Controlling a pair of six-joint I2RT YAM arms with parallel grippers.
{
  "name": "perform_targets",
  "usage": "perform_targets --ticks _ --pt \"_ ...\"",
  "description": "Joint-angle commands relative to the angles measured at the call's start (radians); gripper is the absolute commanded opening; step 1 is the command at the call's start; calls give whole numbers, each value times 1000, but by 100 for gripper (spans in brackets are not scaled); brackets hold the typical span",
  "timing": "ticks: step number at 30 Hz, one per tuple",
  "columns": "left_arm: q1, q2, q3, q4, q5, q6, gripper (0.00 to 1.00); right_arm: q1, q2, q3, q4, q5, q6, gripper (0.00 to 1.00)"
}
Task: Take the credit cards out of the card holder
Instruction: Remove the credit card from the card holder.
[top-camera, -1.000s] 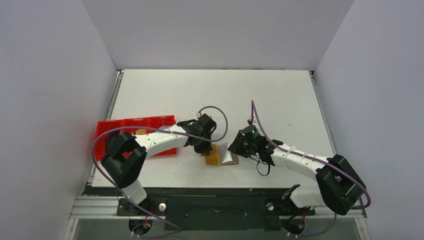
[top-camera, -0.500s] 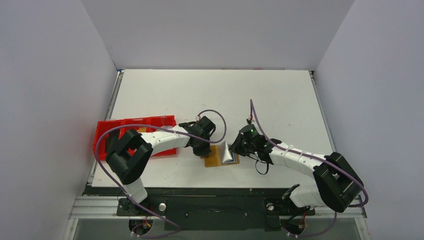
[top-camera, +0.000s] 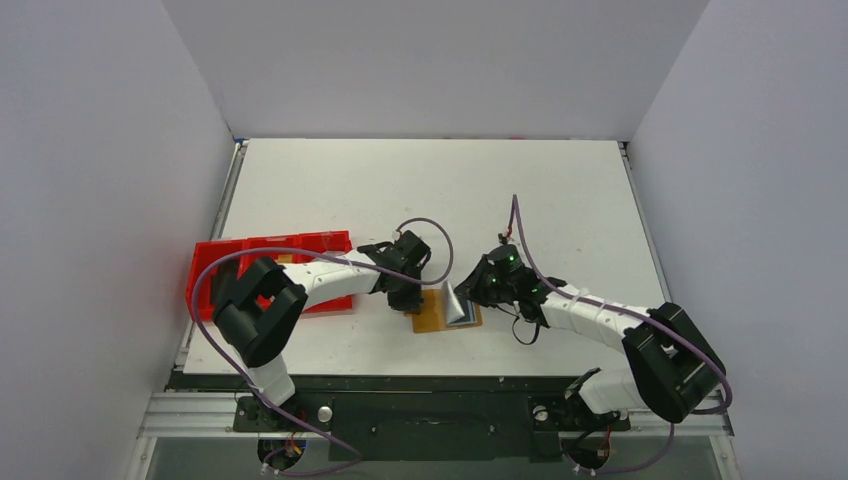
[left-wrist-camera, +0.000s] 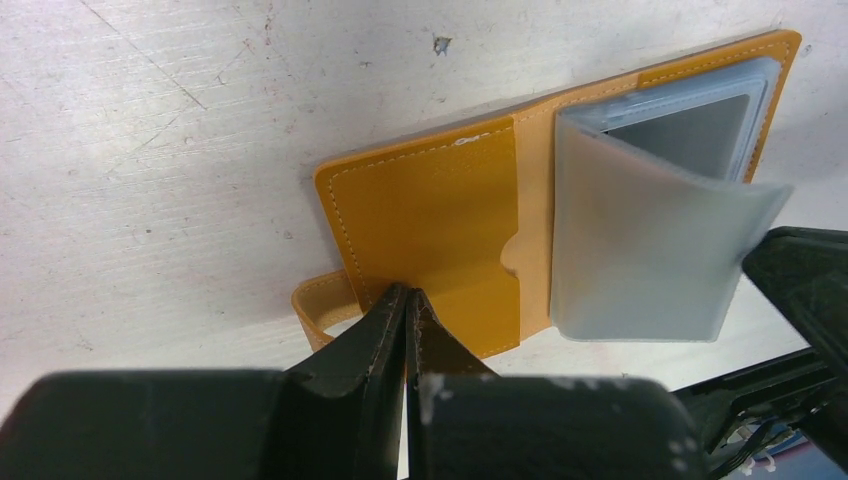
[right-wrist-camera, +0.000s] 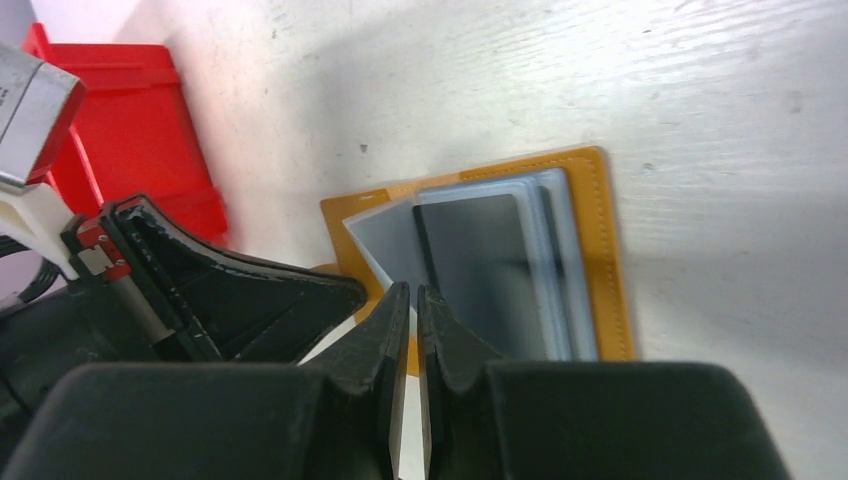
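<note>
The tan card holder (top-camera: 428, 320) lies open on the table, also in the left wrist view (left-wrist-camera: 430, 220) and the right wrist view (right-wrist-camera: 602, 260). My left gripper (top-camera: 408, 300) (left-wrist-camera: 407, 296) is shut on the left side of its left flap. My right gripper (top-camera: 464, 297) (right-wrist-camera: 413, 292) is shut on a pale blue-grey frosted leaf (left-wrist-camera: 640, 250) (right-wrist-camera: 385, 245) and lifts it, bent, off the holder's right half. I cannot tell whether this leaf is a card or a sleeve. Under it lies a stack of pale leaves with a dark card (right-wrist-camera: 480, 270) on top.
A red compartmented tray (top-camera: 250, 250) (right-wrist-camera: 130, 110) stands left of the holder, under the left arm. Both arms meet over the holder near the table's front edge. White walls close in the table on three sides.
My right gripper has shifted slightly up and right, raising the pale leaf more upright off the holder. My left gripper has stayed on the left flap.
</note>
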Motion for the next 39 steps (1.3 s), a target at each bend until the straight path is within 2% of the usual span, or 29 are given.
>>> perform_targets --ticks 1,8,14,22,26,33,39 --pt "5 19 -7 39 12 6 0 12 40 -2 124 -49 41 5" --pt "5 1 -12 45 22 10 0 74 106 41 141 -50 55 0" --pt "4 -35 2 28 33 25 0 126 199 88 135 -26 51 0" --pt "18 -139 60 -46 30 40 0 143 260 105 108 13 32 0" --pt "31 -164 95 -47 72 37 0 159 270 94 136 15 36 0" --pt "39 -84 156 -46 123 19 1 163 258 60 175 22 56 0" --pt "52 -23 78 -3 104 -5 0 158 211 35 198 36 72 0"
